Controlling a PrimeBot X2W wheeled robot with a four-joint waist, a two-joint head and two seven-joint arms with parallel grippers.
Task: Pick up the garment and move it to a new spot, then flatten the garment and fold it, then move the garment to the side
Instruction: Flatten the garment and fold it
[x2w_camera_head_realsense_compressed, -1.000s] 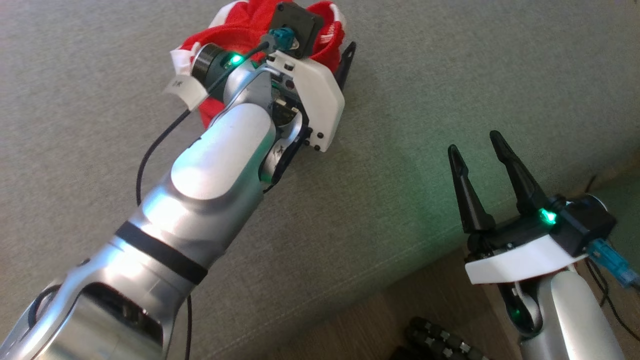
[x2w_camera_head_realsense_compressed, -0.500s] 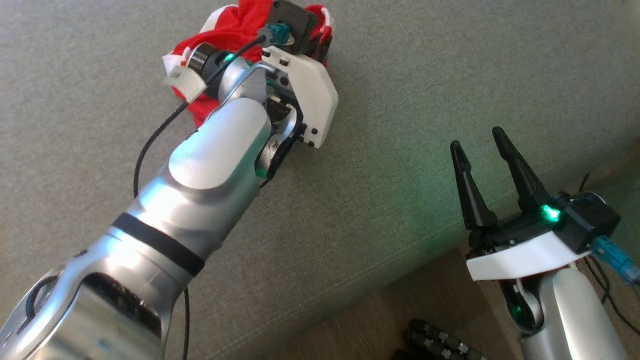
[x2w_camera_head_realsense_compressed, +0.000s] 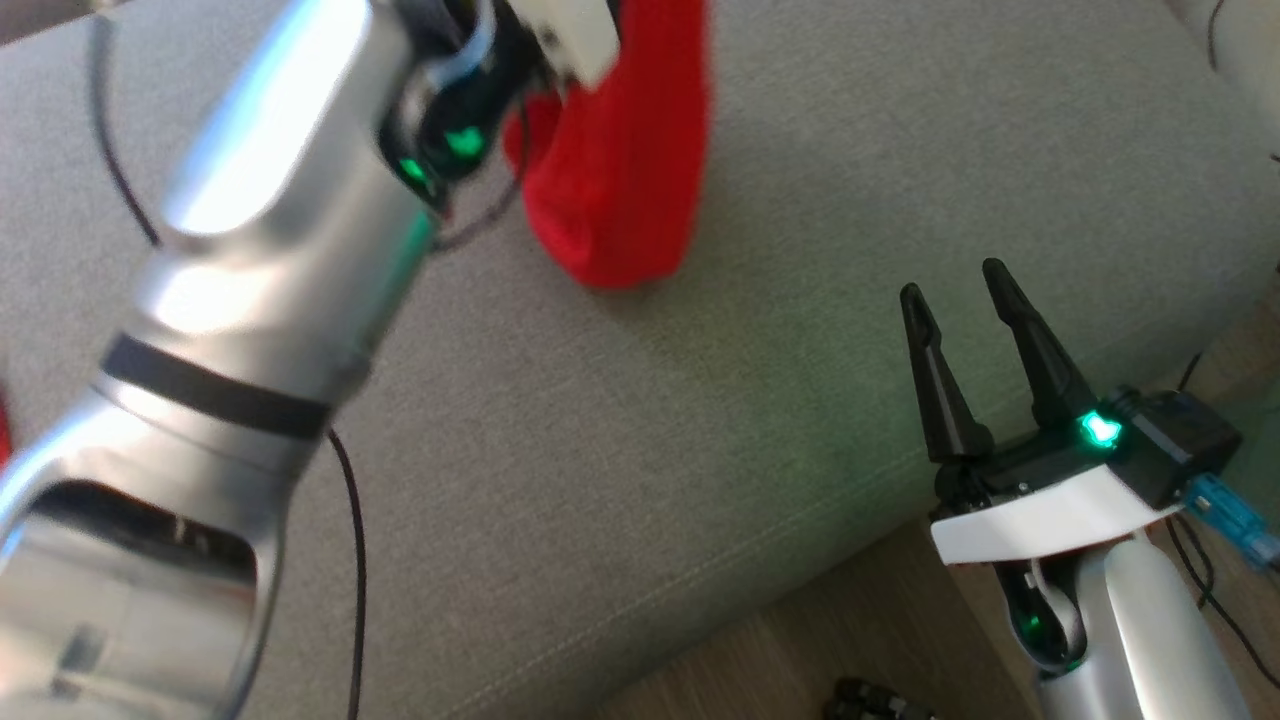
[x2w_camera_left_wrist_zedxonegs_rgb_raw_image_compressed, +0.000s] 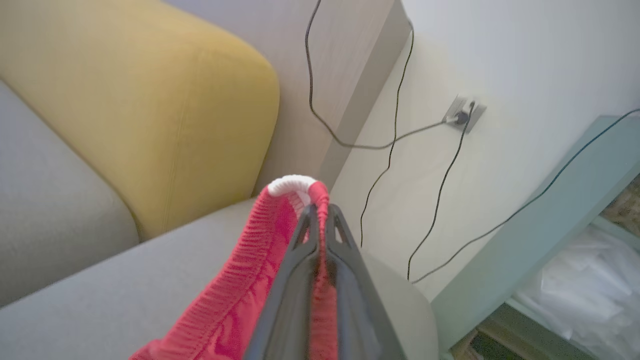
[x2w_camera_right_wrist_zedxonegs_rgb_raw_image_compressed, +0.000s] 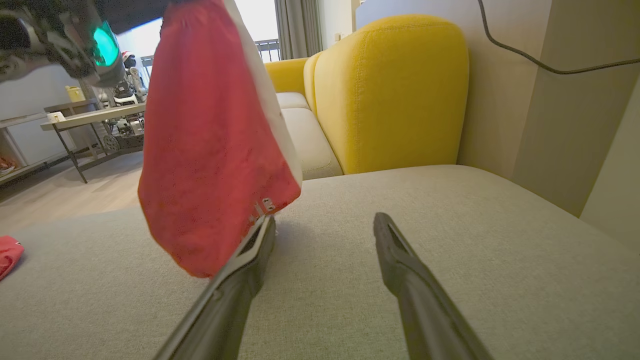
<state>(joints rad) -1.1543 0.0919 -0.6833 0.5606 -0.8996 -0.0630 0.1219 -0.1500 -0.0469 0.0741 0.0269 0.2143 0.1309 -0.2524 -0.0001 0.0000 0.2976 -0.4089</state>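
Garment (x2w_camera_head_realsense_compressed: 610, 170) hangs from the clamped left gripper (x2w_camera_left_wrist_zedxonegs_rgb_raw_image_compressed: 322, 210) above the sofa (x2w_camera_head_realsense_compressed: 800, 420); right gripper (x2w_camera_head_realsense_compressed: 955, 280) gapes empty beside it.

left arm (x2w_camera_head_realsense_compressed: 240, 250): silver, black band, black cable | right claw (x2w_camera_head_realsense_compressed: 950, 280): black fingers (x2w_camera_head_realsense_compressed: 935, 380), white plate, green light

Garment (x2w_camera_head_realsense_compressed: 610, 180): red knit cloth with a white ribbed edge. Red cloth just beside that white edge is pinched between the closed fingers of the left claw (x2w_camera_left_wrist_zedxonegs_rgb_raw_image_compressed: 320, 210), poking just past their tips. The rest hangs straight down below that claw in a long, loose bunch with a rounded bottom and a white strip down one side. Its bottom end hangs near the right claw (x2w_camera_head_realsense_compressed: 951, 282), off to that claw's left.
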